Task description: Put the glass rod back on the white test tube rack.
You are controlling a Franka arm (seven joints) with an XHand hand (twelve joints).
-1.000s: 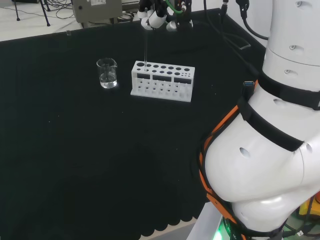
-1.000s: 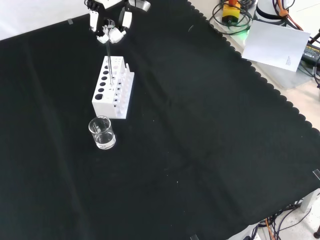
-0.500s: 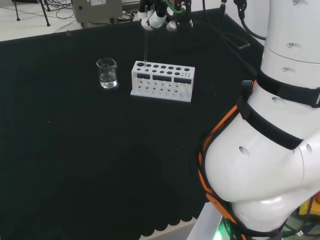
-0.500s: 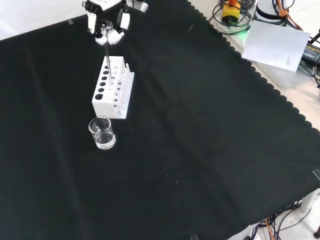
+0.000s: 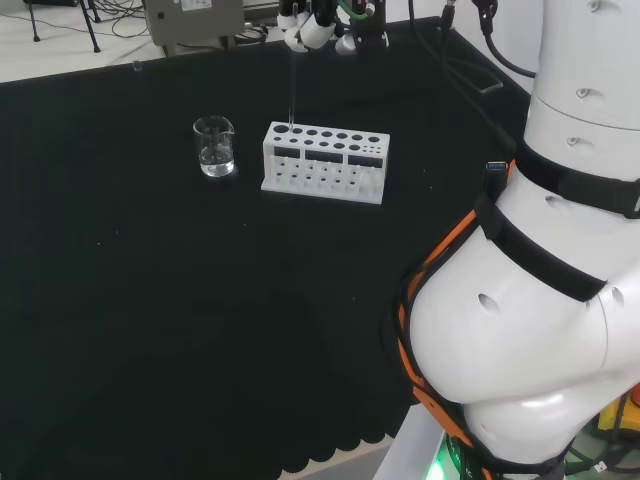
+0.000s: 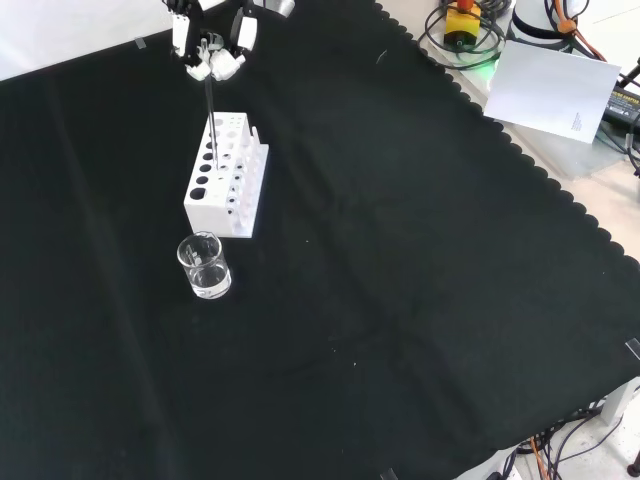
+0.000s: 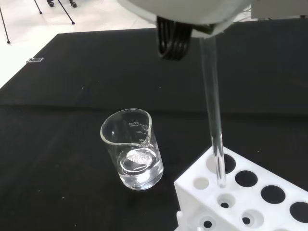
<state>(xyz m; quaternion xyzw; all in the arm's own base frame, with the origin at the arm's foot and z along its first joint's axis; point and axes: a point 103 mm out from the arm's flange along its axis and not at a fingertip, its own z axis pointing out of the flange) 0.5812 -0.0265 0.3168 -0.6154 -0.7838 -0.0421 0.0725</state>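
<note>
Hand (image 6: 212,55) above the white rack (image 6: 226,177) pinches the upright glass rod (image 7: 213,115), tip just above the rack's top.

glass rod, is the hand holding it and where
Yes: the hand holds the glass rod by its upper end; the lower end hangs just above the white rack.

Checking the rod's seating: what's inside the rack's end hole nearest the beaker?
Nothing: the glass rod's lower end is beside that hole, above the white rack, upright. It isn't in any hole. The hand is at its top.
</note>
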